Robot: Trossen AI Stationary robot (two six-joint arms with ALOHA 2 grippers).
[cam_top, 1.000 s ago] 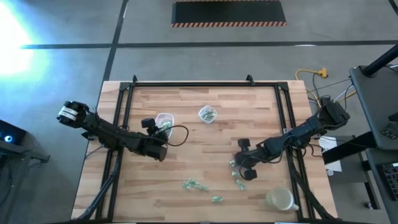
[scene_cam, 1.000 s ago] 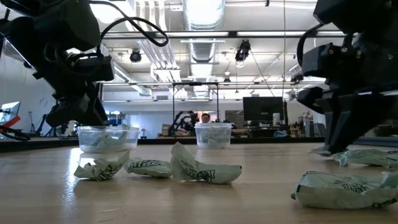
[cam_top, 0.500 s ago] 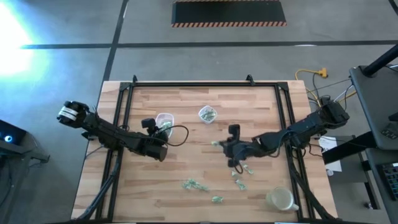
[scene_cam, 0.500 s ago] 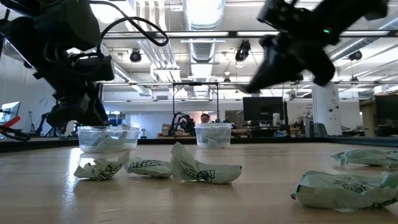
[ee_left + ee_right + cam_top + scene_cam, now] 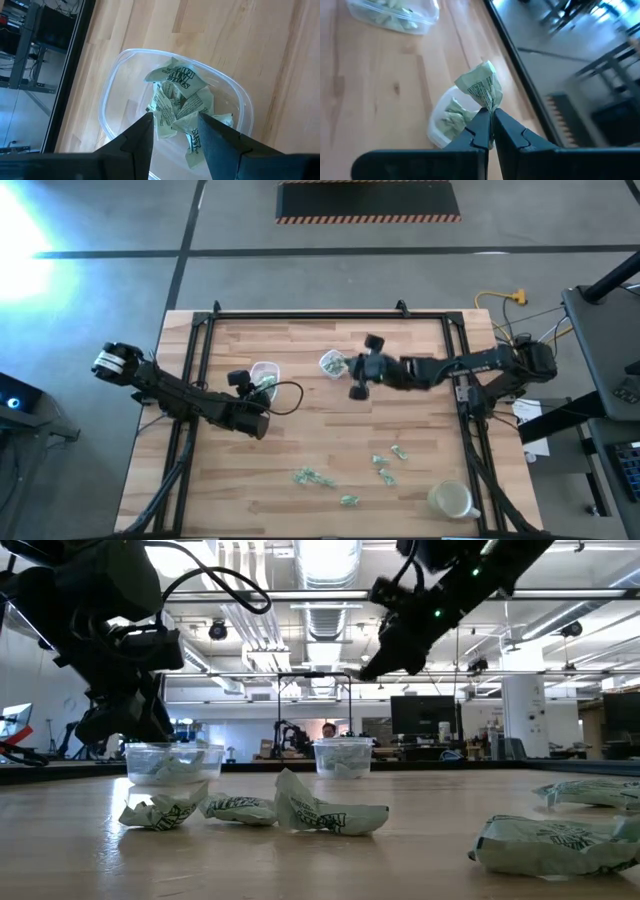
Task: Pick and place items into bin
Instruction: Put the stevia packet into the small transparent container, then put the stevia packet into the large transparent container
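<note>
right wrist view: right pincer (image 5: 490,120) pinches item (image 5: 480,89).

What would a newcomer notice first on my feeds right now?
The right gripper, raised beside the middle clear bin at the table's far side, pinches one green-and-white wrapped piece. The left gripper hovers open over the other bin, which holds more pieces. Loose pieces litter the near side.
</note>
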